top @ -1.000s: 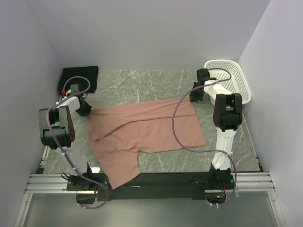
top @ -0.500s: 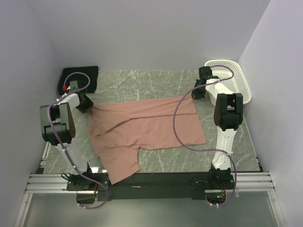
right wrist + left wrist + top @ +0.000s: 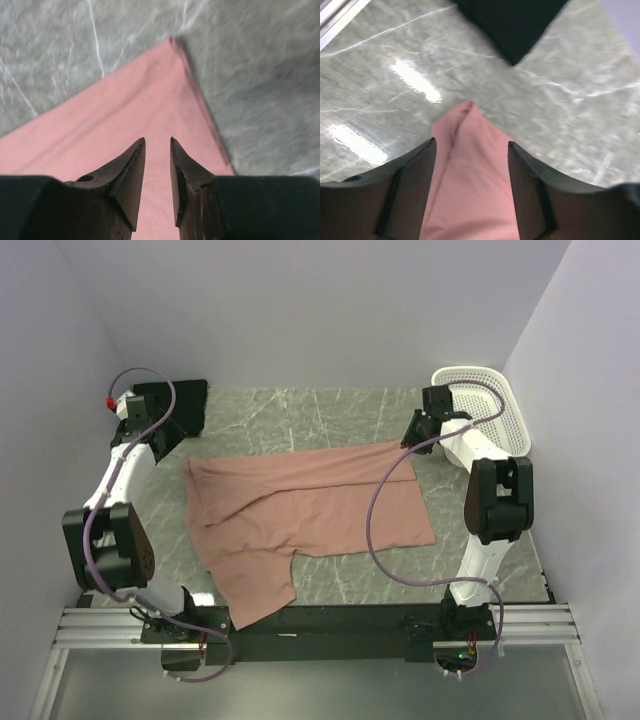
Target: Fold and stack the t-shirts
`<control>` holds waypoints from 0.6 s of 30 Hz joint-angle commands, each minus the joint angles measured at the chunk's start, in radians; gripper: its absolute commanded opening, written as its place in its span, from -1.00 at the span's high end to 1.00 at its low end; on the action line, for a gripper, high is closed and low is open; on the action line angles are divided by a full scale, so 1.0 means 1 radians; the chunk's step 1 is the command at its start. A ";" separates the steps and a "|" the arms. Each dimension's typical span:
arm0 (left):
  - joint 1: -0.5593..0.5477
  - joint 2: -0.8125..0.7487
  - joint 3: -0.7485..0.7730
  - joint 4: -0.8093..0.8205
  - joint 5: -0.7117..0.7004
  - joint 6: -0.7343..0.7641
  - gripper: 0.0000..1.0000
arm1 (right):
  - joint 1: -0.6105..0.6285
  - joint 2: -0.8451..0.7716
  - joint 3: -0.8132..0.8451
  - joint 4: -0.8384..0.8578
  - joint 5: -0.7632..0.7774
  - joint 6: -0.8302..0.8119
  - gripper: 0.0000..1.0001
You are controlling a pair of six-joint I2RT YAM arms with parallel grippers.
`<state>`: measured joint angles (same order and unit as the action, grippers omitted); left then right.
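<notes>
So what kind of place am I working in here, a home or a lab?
Most likely a lab test cell, not a home: plain pale walls box in a marble-pattern table, with an aluminium rail frame along its near edge.

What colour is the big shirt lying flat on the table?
The shirt is dusty salmon pink, best seen from the top external view.
</notes>
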<state>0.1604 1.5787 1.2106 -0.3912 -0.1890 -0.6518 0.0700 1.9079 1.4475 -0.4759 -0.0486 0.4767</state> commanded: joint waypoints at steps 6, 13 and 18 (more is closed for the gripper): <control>-0.120 0.024 -0.020 0.011 0.020 0.007 -0.10 | 0.011 -0.046 -0.157 0.103 -0.043 0.045 0.38; -0.131 0.214 0.055 0.028 0.020 -0.012 0.04 | 0.004 0.011 -0.165 0.094 -0.017 0.031 0.48; -0.108 0.334 0.099 0.009 -0.033 -0.009 0.08 | -0.012 0.033 -0.173 0.074 0.009 0.025 0.49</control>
<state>0.0353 1.8996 1.2488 -0.3878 -0.1844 -0.6514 0.0757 1.9293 1.2831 -0.4065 -0.0788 0.5076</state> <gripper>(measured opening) 0.462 0.255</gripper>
